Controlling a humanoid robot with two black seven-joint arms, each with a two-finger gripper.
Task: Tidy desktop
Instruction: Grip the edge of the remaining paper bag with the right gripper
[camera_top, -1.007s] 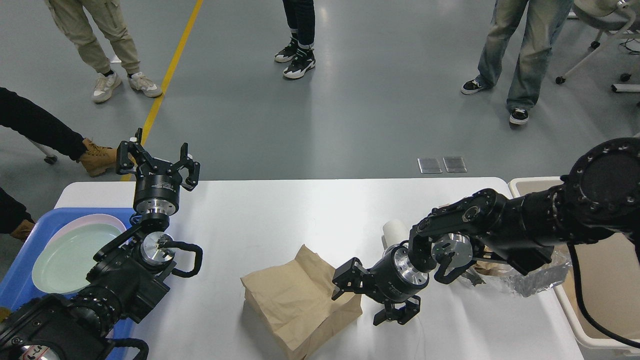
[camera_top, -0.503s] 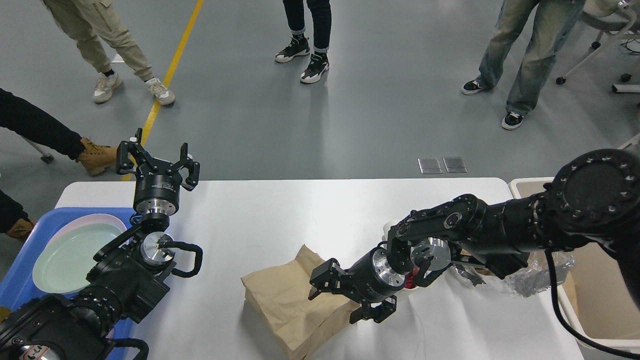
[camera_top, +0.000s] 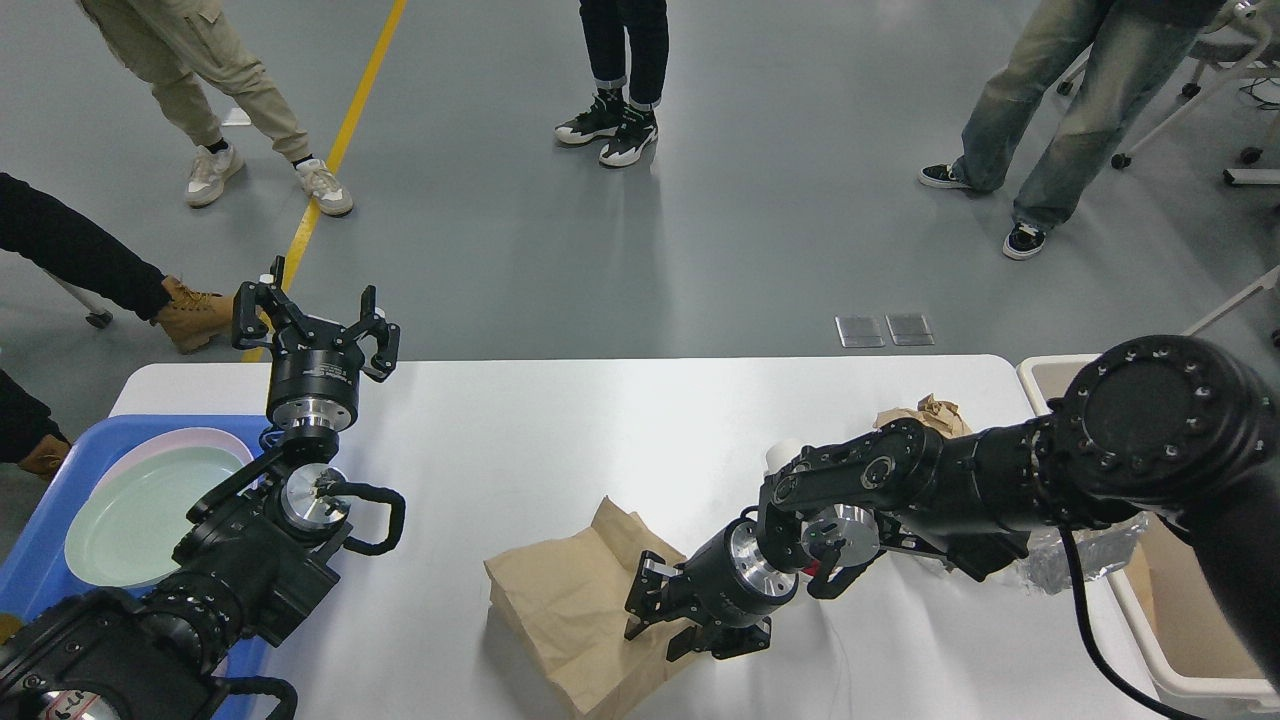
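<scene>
Low over the near middle of the desktop (camera_top: 600, 420), the right gripper (camera_top: 655, 610) has its fingers around the right edge of a crumpled brown paper bag (camera_top: 570, 610); whether they actually pinch the paper cannot be told. Behind its wrist a white cup (camera_top: 781, 455) peeks out, with a wad of brown paper (camera_top: 925, 412) and crinkled foil (camera_top: 1085, 555) farther right, beside a beige bin (camera_top: 1190, 680). Over the far left of the table, the left gripper (camera_top: 316, 325) is raised, fingers spread and empty, above a blue tray (camera_top: 50, 540) holding a pale green plate (camera_top: 135, 515).
</scene>
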